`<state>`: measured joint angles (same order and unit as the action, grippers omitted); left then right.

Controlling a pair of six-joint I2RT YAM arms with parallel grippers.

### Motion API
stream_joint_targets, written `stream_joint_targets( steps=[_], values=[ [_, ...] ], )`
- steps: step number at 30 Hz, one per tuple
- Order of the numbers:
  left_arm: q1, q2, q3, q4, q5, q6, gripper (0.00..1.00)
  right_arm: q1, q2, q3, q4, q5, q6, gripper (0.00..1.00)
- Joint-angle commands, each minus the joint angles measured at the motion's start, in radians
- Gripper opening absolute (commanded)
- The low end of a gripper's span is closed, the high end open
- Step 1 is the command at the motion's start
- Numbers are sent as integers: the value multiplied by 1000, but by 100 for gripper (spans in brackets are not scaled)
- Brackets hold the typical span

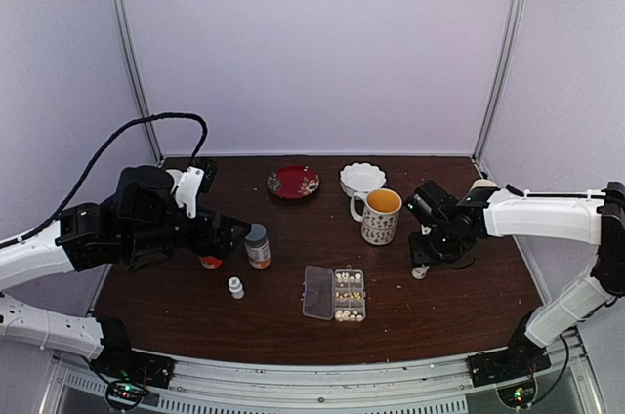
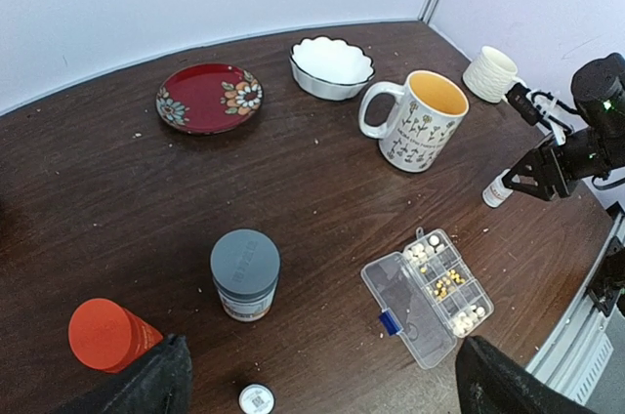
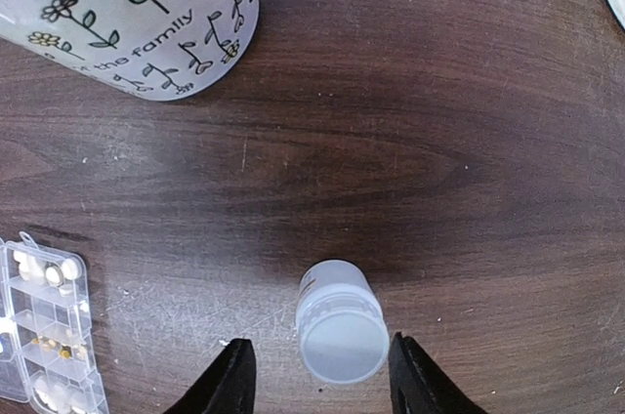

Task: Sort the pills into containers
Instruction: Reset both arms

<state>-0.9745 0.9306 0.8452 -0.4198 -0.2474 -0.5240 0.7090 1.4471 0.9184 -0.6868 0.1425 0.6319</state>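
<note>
We take the step in hand to be the reach for a supply bottle. The right pincer hangs over a small white bottle that stands upright on the bench, low in the right wrist view. The pincer is part open. Its two dark fingers flank the bottle, one on each side, and bare bench shows between each finger and the bottle wall, so nothing is gripped. In the top view this bottle sits right of centre, just below the flowered mug.

The pills we can see lie in the clear pill box, at the lower right of the left wrist view. Its lid is swung flat open, and several cells hold whitish and yellowish tablets. We cannot tell whether the other cells are empty. The box lies well apart from the white bottle, toward the lower centre of the top view.

The left pincer is wide and carries nothing. It hovers near an orange-capped bottle and a grey-capped bottle, at the lower left of its own view.

Next, in our judgement, the right pincer must come down a little and close squarely on the bottle's body. The bottle looks small and light, so an off-centre squeeze could tip it or push it across the bench. We cannot tell what it holds or how firmly its cap sits. Getting the contents into the cells may well call for the other arm.
</note>
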Motion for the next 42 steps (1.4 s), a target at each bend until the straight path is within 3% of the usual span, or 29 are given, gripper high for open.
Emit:
stream_joint_targets(
  steps=[1,12,16,19,24,29,34,37,42],
  values=[
    [0,26,26,21,10,22,98,-12,23,-1,21,44,14,48],
    [0,78,47,7,59,33,97,-16,35,2,11,62,10,50],
    [0,137,51,18,150,23,85,-5,1,21,-28,62,-36,65],
    [-1,196,49,35,206,-33,74,43,-43,55,-78,100,-62,67],
    [-3,304,50,65,275,-90,55,148,-90,81,-77,29,-88,63],
    [-5,403,67,68,277,-106,48,248,-87,36,30,-104,-49,57],
    [-30,503,100,64,245,-94,27,275,-34,-34,119,-129,-5,48],
    [-70,569,134,56,187,-86,24,280,-10,-67,178,-138,8,41],
    [-87,659,154,57,175,-105,21,290,31,-105,257,-172,32,39]
  ],
)
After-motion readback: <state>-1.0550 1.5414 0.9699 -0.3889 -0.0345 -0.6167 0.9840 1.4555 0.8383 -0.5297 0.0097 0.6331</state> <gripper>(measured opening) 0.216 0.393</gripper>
